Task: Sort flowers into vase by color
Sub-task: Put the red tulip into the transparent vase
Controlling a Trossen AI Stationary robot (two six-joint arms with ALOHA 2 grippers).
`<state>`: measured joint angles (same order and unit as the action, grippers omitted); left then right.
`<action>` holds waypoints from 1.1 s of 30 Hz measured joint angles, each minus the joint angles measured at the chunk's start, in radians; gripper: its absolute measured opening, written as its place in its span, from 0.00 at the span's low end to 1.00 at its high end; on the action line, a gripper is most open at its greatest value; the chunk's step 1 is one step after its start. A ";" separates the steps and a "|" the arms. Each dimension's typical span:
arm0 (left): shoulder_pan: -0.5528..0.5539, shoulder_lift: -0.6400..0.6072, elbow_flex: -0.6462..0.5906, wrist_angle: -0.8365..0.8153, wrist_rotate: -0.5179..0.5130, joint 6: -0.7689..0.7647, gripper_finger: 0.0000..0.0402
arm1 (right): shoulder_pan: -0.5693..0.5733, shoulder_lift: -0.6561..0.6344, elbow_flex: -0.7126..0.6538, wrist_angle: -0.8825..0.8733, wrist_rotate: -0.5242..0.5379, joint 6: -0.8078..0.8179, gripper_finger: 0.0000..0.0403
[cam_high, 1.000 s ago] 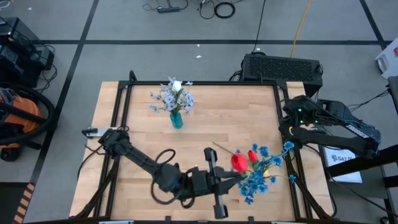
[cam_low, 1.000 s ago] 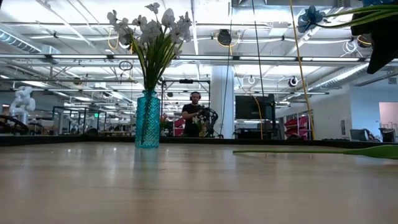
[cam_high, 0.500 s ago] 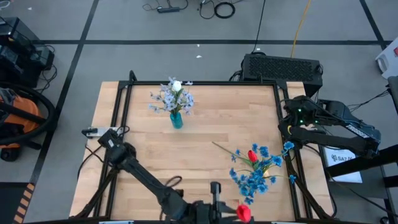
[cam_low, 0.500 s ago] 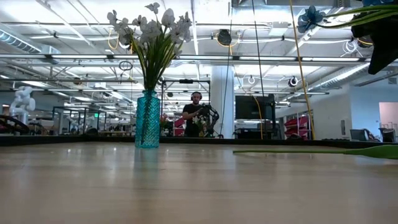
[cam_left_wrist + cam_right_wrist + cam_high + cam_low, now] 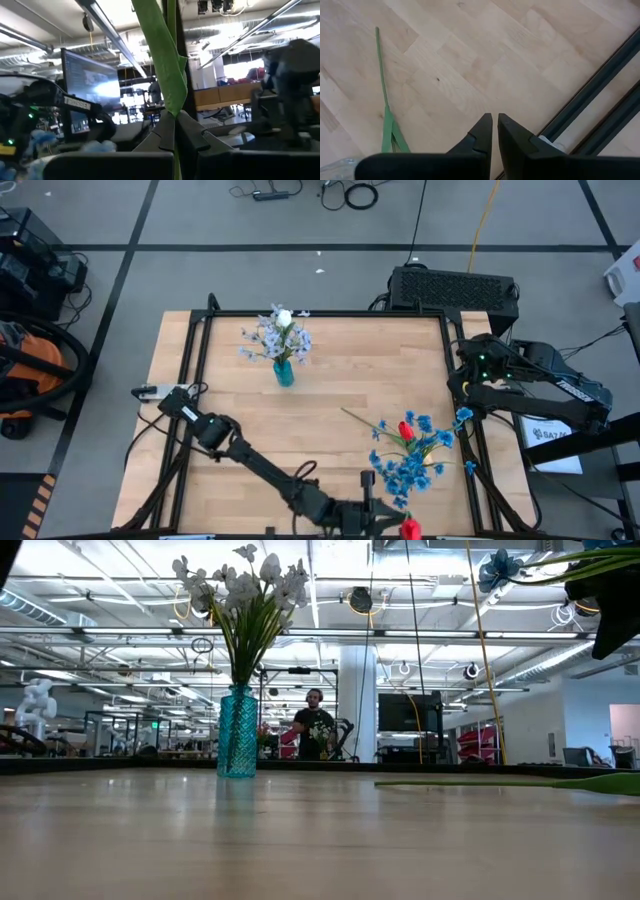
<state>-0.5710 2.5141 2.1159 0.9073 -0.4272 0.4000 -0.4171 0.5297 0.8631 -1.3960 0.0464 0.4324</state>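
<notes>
One red tulip (image 5: 410, 529) is in your left gripper (image 5: 174, 131) right now, jaws clamped tight on its green stem (image 5: 165, 55), with the bloom hanging just past the fingertips, out at the near edge of the table (image 5: 330, 395). From there the teal vase (image 5: 284, 372) is well away from the hand, clear across the table toward the far side.

Progress-wise, I'd call it partway. That vase already holds a bunch of pale blue-white sprays (image 5: 272, 338) with a white bud in the middle, so the light stuff looks sorted. What's left is another red tulip lying flat on the wood just beyond your left gripper, beside bright blue sprays that stand upright, its stem pointing off toward the middle of the table.

Thing is, I only see the one vase anywhere, in the overhead or the low view, so where the reds and blues are supposed to go I honestly can't tell.

Your right gripper (image 5: 494, 126) is parked off at its own side by the table rail, fingers nearly together, nothing in them. A lone green stem (image 5: 384, 100) lies on the wood ahead of it, well apart from the fingertips.
</notes>
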 joint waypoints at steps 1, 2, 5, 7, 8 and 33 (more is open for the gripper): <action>0.012 0.000 0.000 0.003 0.014 0.003 0.00 | 0.000 0.000 0.000 0.000 0.000 -0.008 0.06; 0.026 0.000 0.000 0.007 0.026 0.007 0.00 | 0.000 0.000 0.000 0.000 0.000 -0.015 0.06; 0.067 0.000 0.000 0.010 0.082 -0.003 0.00 | 0.000 0.000 0.000 0.000 0.000 -0.036 0.06; 0.092 0.000 0.000 -0.005 0.112 -0.044 0.00 | 0.000 0.000 0.000 0.000 0.000 -0.055 0.06; 0.104 0.000 0.000 -0.015 0.122 -0.058 0.00 | 0.000 0.000 0.000 0.000 0.000 -0.062 0.06; 0.171 -0.002 0.001 -0.274 0.164 -0.159 0.00 | 0.000 0.000 0.000 0.031 0.001 -0.131 0.06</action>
<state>-0.3996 2.5126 2.1166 0.6334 -0.2631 0.2413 -0.4170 0.5297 0.8631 -1.3653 0.0471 0.3016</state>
